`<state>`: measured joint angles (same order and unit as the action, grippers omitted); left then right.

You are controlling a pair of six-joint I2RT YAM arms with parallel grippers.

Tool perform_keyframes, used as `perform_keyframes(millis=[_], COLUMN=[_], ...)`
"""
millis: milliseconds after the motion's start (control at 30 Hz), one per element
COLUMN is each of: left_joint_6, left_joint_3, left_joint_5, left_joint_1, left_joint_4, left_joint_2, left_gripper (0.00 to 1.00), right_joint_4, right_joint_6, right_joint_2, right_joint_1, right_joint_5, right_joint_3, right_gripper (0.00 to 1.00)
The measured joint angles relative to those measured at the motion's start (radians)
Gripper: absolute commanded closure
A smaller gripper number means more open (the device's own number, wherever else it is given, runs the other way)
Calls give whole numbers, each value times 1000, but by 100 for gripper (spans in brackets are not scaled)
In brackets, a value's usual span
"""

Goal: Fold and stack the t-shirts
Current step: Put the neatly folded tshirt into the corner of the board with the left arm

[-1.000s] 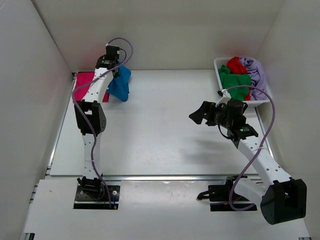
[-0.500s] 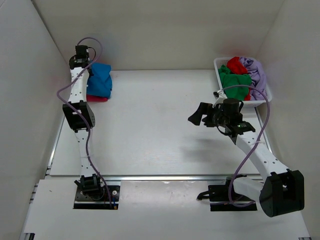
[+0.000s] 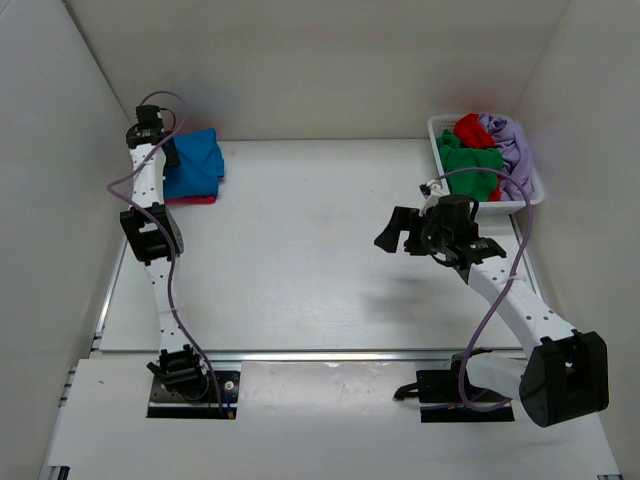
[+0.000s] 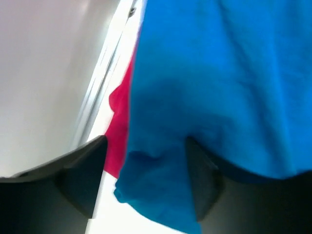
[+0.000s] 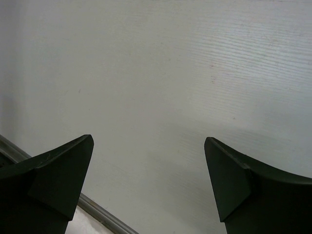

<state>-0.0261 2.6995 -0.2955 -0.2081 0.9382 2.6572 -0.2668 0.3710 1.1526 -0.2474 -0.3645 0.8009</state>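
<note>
The bright blue t-shirt (image 3: 197, 162) lies folded on top of the magenta-pink t-shirt (image 3: 192, 198) in the back left corner of the table. My left gripper (image 3: 165, 152) hangs over its left edge. In the left wrist view its jaws stand wide apart, and a loose fold of the blue t-shirt (image 4: 214, 83) lies between them, with a strip of magenta (image 4: 118, 134) beside it. The left gripper (image 4: 146, 141) is open. My right gripper (image 3: 390, 232) hovers open over bare table right of centre. Nothing is between the right gripper's (image 5: 148, 140) fingers.
A white basket (image 3: 437, 128) at the back right holds green (image 3: 470, 162), red (image 3: 472, 130) and lavender (image 3: 510, 145) t-shirts. White walls close in the table on the left, back and right. A metal rail (image 3: 330, 354) runs along the table's near edge.
The left arm swung left with the blue t-shirt, laid it on the magenta one in the corner, and opened its jaws. The right arm shifted only slightly.
</note>
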Motion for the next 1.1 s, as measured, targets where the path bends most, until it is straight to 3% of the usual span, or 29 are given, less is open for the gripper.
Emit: perform_keyframes(millis=[100, 367, 567, 833, 1100], left_joint_6=[-13, -63, -87, -92, -103], left_joint_3=[0, 19, -7, -271, -597], left_joint_5=[-5, -15, 0, 103, 272], left_joint_1=[-26, -61, -66, -35, 101], left_joint_4=[-4, 5, 5, 43, 53], left_joint_2=[24, 56, -10, -440, -935], left_gripper=[6, 4, 3, 2, 1], right_joint_4=[-31, -85, -143, -251, -328], right_joint_6=[-10, -18, -31, -96, -145], right_joint_2=[1, 6, 5, 113, 163], right_joint_1=[0, -16, -8, 128, 114], right_joint_5=[14, 71, 152, 166, 219], right_joint_3=[9, 45, 45, 125, 185], right_gripper=[5, 1, 1, 0, 1])
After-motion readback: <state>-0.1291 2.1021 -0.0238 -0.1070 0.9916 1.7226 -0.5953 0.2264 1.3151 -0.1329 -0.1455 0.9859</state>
